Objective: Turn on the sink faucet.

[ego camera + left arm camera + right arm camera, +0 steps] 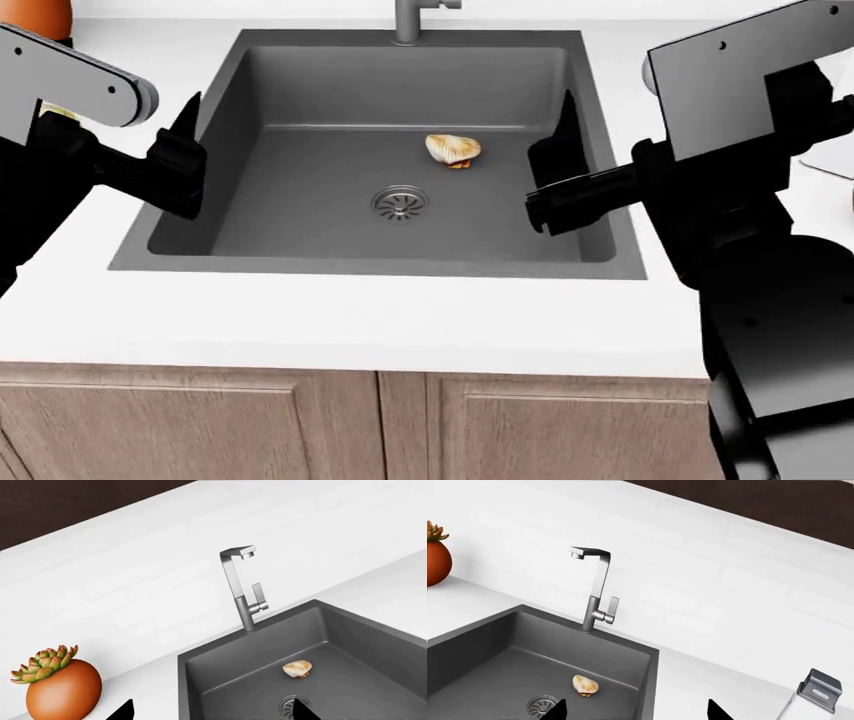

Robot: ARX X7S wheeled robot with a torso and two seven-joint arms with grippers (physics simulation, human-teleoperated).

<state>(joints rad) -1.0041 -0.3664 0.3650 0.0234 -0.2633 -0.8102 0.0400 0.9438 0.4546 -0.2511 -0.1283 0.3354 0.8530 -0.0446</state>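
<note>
- White counter (334, 320) w/ a dark grey sink (607, 180) sunk into it, white tiled wall (133, 580) behind, wood cabinet fronts (240, 425) under the edge.
- My left gripper (183, 150) hangs over the sink's left rim, fingers (180, 125) spread apart, nothing btwn them.
- My right gripper (561, 160) hangs over the sink's right side, fingers (567, 120) also apart, holding nothing.
- Sink faucet (241, 587) stands at the back rim, centre, well ahead of both sets of fingertips & roughly btwn them; no contact w/ either.
- Head view only catches the faucet's post base at the top edge; wrist views show the whole thing: round post, squared spout reaching over the basin, flat lever (612, 606) on its side pointing up alongside the post.
- Lever sits on the side nearer my right fingers.
- Shell (454, 149) lies on the basin floor, ahead of & btwn my fingertips, closer to the right ones.
- Round slotted drain (400, 202) just behind the shell toward me, mid-basin.
- Orange pot w/ a succulent (63, 687) on the counter out past my left fingers, back corner.
- Clear shaker w/ a grey cap (814, 695) on the counter out past my right fingers.
</note>
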